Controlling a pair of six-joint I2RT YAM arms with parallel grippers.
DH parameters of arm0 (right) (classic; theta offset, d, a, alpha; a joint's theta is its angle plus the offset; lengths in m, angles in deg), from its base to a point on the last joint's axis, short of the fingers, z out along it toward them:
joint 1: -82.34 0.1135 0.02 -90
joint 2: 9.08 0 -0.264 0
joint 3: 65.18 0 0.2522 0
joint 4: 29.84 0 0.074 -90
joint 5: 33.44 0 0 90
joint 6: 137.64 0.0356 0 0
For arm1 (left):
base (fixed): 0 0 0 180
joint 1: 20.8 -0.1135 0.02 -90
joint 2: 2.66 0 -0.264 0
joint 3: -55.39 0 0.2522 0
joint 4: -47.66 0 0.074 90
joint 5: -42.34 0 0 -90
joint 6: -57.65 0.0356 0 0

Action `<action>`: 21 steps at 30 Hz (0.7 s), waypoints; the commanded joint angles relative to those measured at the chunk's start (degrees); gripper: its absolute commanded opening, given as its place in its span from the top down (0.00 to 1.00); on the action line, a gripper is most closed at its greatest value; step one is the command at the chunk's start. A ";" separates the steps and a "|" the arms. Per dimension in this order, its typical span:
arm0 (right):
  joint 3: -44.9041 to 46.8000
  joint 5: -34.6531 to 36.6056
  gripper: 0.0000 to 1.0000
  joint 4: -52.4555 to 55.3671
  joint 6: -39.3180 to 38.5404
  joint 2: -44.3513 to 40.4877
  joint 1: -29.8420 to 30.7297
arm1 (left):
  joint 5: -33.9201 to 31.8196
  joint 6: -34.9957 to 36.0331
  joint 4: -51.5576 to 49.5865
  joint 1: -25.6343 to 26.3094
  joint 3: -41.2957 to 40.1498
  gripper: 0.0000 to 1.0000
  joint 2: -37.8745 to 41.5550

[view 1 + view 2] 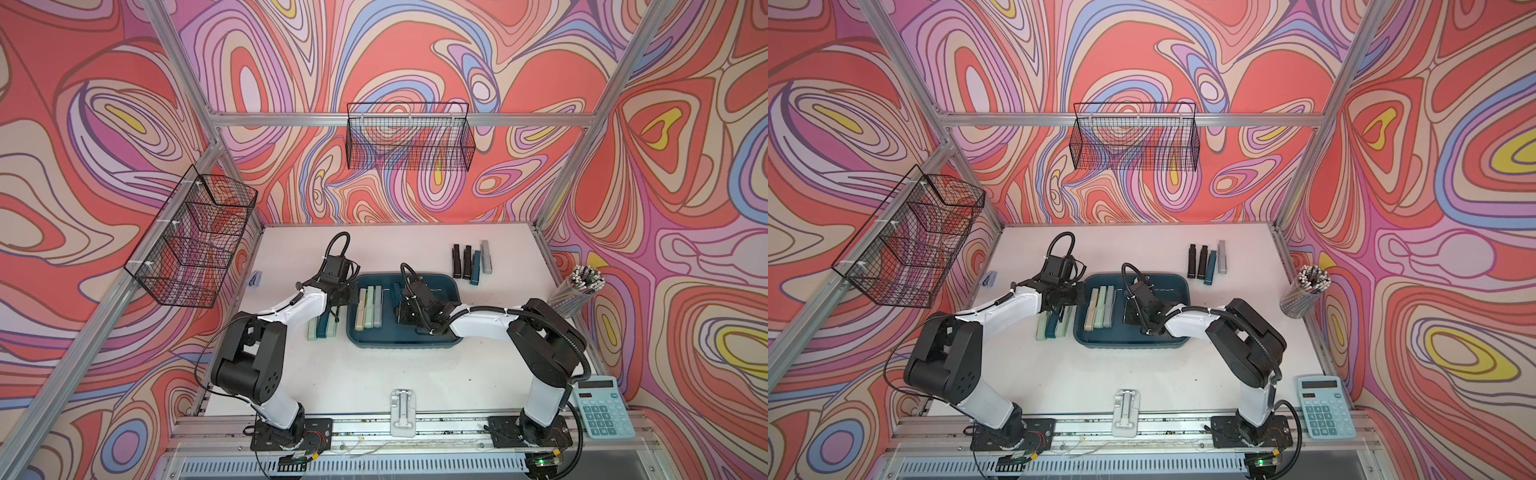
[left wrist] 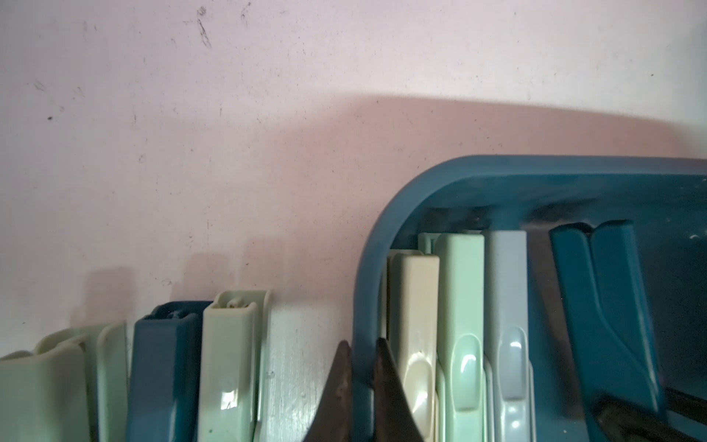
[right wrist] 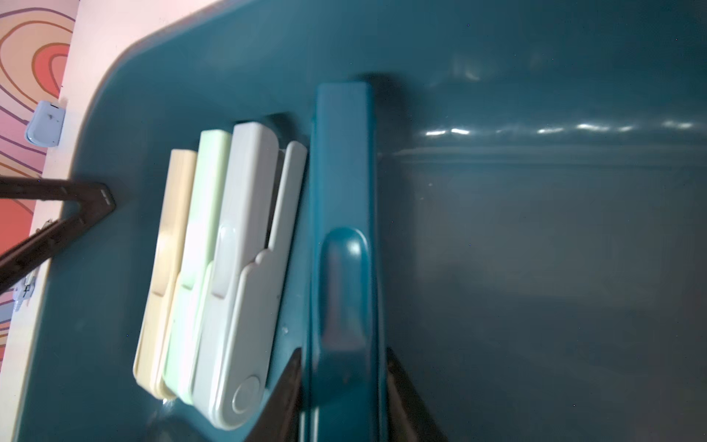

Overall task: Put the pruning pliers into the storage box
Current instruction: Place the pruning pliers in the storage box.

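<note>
Left end effector (image 2: 362,346) pinches the storage box (image 2: 497,170) rim at nine o'clock; right end effector (image 3: 343,354) grips teal pruning pliers (image 3: 342,183) inside.

**Eleven pliers, one box**

Eleven pruning pliers (image 1: 369,309) could be counted. Four were inside the single storage box (image 1: 405,343): one cream, one pale green, one grey and one dark teal (image 3: 342,229). A group of three (image 1: 318,329) sat on the table beside the box: two pale and one dark teal (an arm hid part of that group in both top views). A far row (image 1: 471,261) held four more: two black, one dark teal and one grey. There were also two wire baskets (image 1: 409,137) (image 1: 195,237), two robot arms (image 1: 291,307) (image 1: 482,322), one calculator (image 1: 602,409), one cup of pencils (image 1: 575,293) and one small blue gadget (image 1: 254,279).
</note>
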 commanded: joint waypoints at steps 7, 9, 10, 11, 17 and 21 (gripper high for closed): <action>-2.77 -2.55 0.66 -5.54 2.43 3.04 0.33 | 0.91 0.11 -1.10 0.31 0.00 0.92 0.99; -2.78 -3.00 0.65 -5.80 2.42 3.56 0.29 | 0.78 0.09 -0.97 0.36 -0.09 0.92 0.93; -2.94 -3.15 0.64 -5.88 2.51 3.78 0.40 | 0.94 0.16 -0.82 0.31 -0.25 0.92 0.82; -3.04 -3.48 0.63 -5.87 2.42 4.08 0.28 | 1.01 0.05 -0.80 0.31 -0.28 0.92 0.65; -3.50 -5.15 0.62 -7.64 3.09 4.46 0.36 | 1.03 0.07 -0.67 0.30 -0.15 0.92 0.38; -4.22 -5.92 0.61 -8.07 3.06 5.30 0.29 | 1.20 0.23 -0.76 0.36 0.28 0.92 0.02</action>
